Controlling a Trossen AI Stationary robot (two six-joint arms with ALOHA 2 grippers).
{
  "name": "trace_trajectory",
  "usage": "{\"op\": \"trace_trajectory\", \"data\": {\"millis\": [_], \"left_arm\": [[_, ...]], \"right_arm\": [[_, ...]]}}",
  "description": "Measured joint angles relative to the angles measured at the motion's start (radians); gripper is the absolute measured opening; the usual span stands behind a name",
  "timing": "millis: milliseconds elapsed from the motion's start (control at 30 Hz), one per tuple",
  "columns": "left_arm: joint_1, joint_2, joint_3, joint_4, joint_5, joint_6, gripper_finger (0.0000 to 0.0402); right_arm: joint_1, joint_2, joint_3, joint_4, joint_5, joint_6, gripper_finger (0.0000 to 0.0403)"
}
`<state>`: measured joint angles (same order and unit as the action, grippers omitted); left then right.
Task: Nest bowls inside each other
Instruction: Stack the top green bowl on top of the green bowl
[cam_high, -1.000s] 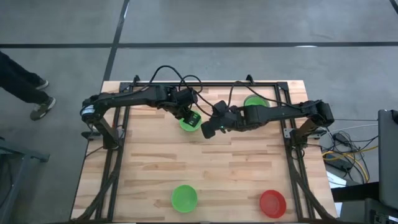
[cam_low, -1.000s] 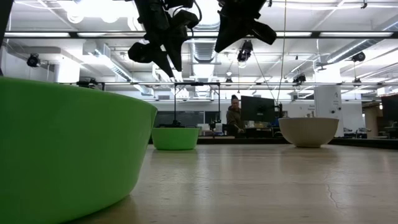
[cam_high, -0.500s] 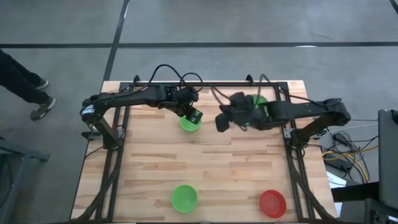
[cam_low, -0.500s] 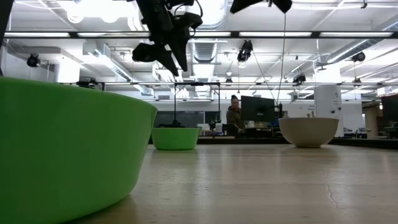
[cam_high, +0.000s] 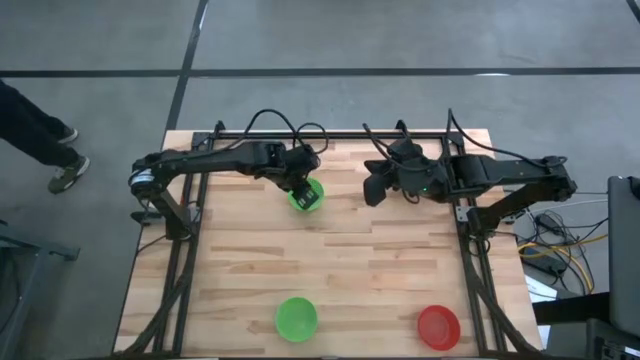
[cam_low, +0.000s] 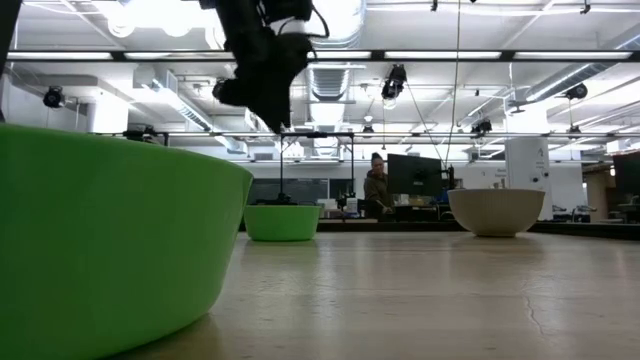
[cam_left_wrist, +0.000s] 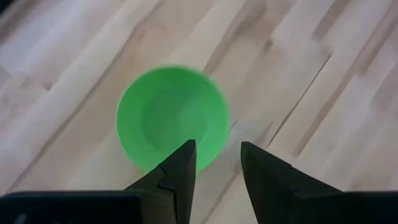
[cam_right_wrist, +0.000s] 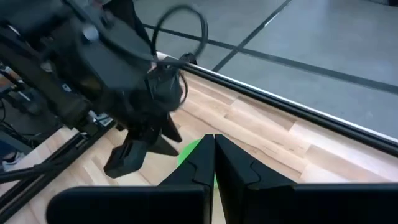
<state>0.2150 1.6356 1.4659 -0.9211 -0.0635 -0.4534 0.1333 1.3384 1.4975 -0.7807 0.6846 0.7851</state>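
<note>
green bowls (cam_high: 306, 194): two showing | red bowl (cam_high: 438, 326): one | left gripper (cam_left_wrist: 216, 163) hovering, fingers apart | right gripper (cam_right_wrist: 214, 149) hanging, fingers together

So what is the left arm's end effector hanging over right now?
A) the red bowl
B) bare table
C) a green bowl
C: the left wrist view shows the left end effector, fingers apart, right above a green bowl, and the high view shows the same bowl under that arm.
</note>
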Motion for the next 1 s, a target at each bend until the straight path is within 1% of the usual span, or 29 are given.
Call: {"op": "trace_trajectory", "data": {"millis": [67, 100, 233, 333, 500, 767, 867, 1000], "left_arm": [[0.0, 0.0, -0.046, 0.001, 0.009, 0.033, 0.0131], [0.0, 0.0, -0.072, 0.002, 0.03, 0.043, 0.0131], [0.0, 0.0, -0.17, 0.032, 0.149, 0.077, 0.0131], [-0.008, 0.0, -0.234, 0.085, 0.185, 0.19, 0.0131], [-0.03, 0.0, -0.306, 0.196, 0.186, 0.375, 0.0131], [-0.041, 0.0, -0.315, 0.215, 0.141, 0.641, 0.0131], [-0.041, 0.0, -0.315, 0.216, 0.122, 0.707, 0.013], [-0.041, 0.0, -0.315, 0.222, 0.116, 0.756, 0.0131]], "right_arm": [[0.0, -0.001, -0.002, -0.001, 0.0, 0.0, 0.0009], [0.0, -0.001, -0.005, -0.001, 0.0, 0.0, 0.0009], [0.0, 0.003, -0.015, 0.0, 0.0, -0.001, 0.0009], [-0.003, 0.002, -0.024, 0.0, 0.0, -0.001, 0.0009], [-0.003, 0.001, -0.032, 0.0, 0.0, -0.001, 0.0009], [-0.003, 0.0, -0.034, 0.0, 0.0, -0.001, 0.0009], [-0.003, 0.0, -0.035, 0.0, 0.0, -0.001, 0.0009], [-0.003, 0.0, -0.035, 0.0, 0.0, -0.001, 0.0009]]}}
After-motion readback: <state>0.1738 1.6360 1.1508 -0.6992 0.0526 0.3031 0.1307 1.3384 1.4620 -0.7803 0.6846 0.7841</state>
